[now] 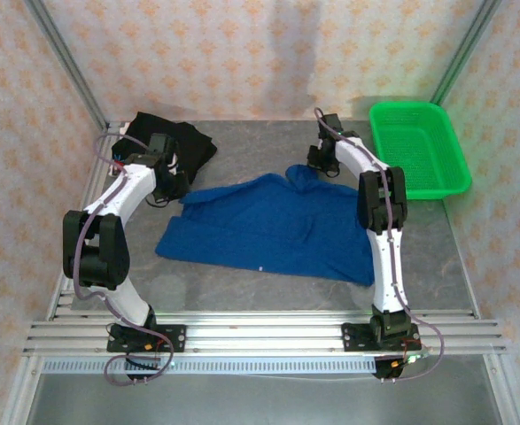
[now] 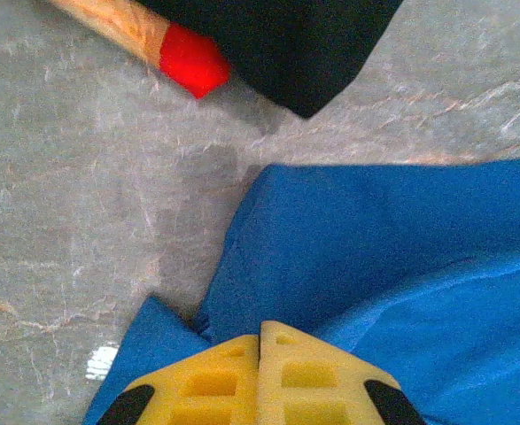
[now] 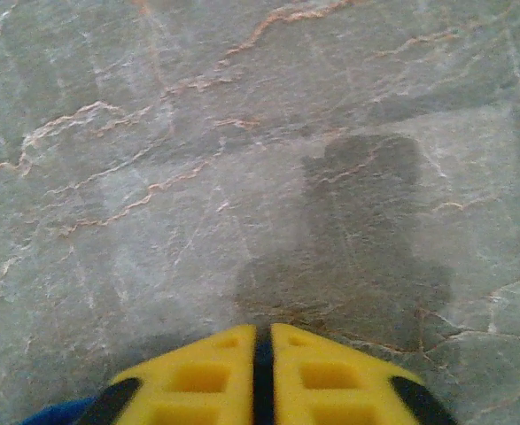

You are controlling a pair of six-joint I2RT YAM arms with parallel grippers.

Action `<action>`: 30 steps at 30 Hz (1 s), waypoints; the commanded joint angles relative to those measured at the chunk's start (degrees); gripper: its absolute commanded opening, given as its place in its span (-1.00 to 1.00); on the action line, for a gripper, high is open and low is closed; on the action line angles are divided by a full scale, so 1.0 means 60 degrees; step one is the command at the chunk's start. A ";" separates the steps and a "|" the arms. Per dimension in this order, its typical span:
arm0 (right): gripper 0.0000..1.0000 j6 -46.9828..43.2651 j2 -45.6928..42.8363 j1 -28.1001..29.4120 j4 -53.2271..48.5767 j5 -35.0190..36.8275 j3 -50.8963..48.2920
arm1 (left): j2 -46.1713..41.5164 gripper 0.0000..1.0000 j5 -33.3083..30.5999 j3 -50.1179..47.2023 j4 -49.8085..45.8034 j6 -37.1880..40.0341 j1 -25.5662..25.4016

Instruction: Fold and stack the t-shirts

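Observation:
A royal blue t-shirt [image 1: 273, 228] lies spread across the middle of the table, rumpled along its far edge. My left gripper [image 1: 173, 193] sits at its left corner. In the left wrist view the yellow fingers are pressed together at the left gripper [image 2: 260, 329], with blue cloth [image 2: 375, 257] puckered around the tips. My right gripper [image 1: 320, 166] is at the shirt's raised far-right part, and its tips [image 3: 262, 329] are closed to a thin dark slit, with a bit of blue [image 3: 56, 414] beside them. A black t-shirt [image 1: 189, 142] lies bunched at the back left.
A green plastic basket [image 1: 419, 146] stands at the back right by the wall. Next to the black tee [image 2: 286, 44], a red and orange edge [image 2: 189, 62] peeks out. Bare grey marbled tabletop [image 3: 242, 133] lies beyond the right gripper. Patterned walls enclose the table.

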 commanded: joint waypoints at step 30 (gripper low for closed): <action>-1.00 -0.2269 -0.1032 0.0002 0.2688 0.5214 0.1280 | 0.3228 -1.00 0.0229 0.6311 -0.2075 0.0366 0.0237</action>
